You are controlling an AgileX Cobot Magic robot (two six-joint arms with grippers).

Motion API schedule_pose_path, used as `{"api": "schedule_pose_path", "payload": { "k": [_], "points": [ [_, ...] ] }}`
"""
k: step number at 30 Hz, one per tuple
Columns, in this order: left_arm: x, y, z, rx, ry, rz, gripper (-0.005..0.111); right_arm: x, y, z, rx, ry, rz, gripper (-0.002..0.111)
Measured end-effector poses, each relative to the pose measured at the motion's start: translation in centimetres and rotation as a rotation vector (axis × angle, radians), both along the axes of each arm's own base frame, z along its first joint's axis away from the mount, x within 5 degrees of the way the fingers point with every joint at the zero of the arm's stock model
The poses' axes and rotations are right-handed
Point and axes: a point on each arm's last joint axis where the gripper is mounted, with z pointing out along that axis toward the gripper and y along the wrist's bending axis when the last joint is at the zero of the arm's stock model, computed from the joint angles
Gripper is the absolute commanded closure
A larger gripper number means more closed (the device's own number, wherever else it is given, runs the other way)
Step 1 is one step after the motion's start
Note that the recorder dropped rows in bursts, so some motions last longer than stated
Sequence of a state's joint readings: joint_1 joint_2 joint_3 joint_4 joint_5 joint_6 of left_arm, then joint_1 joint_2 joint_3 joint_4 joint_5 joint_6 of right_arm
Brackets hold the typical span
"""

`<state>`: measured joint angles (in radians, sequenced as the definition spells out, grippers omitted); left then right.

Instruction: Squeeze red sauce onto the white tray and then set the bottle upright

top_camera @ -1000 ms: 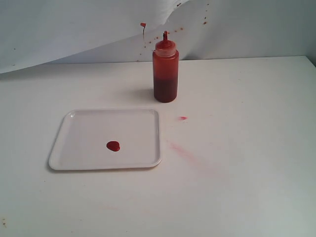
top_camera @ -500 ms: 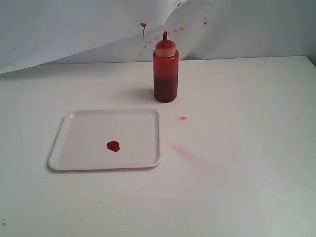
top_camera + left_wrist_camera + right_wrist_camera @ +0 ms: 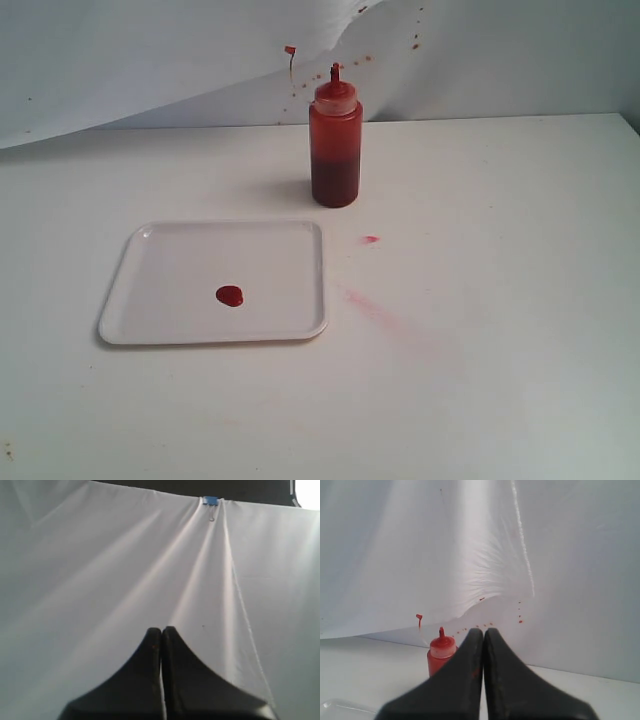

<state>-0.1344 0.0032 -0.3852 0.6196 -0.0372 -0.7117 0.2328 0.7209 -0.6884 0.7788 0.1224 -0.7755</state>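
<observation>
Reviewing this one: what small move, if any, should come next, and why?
Likely none; I would leave both arms parked. The red sauce sits on the white tray, the bottle stands upright beyond it, and the left fingers and right fingers are shut, holding nothing.

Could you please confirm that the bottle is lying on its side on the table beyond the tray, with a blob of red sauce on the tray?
Not quite: the bottle stands upright, not on its side, as the exterior view shows. The rest holds: it is on the table beyond the tray, and a blob of red sauce sits on the tray.
</observation>
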Motion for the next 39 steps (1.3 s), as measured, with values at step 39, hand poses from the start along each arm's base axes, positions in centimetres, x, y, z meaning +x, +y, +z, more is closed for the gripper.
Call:
{"api": "schedule_pose_path", "payload": {
  "k": [39],
  "points": [
    [3.6,0.4,-11.6,0.225,0.655,0.194,0.107,0.0,0.0,0.0,0.0,0.0,-0.001,0.108]
  ]
}}
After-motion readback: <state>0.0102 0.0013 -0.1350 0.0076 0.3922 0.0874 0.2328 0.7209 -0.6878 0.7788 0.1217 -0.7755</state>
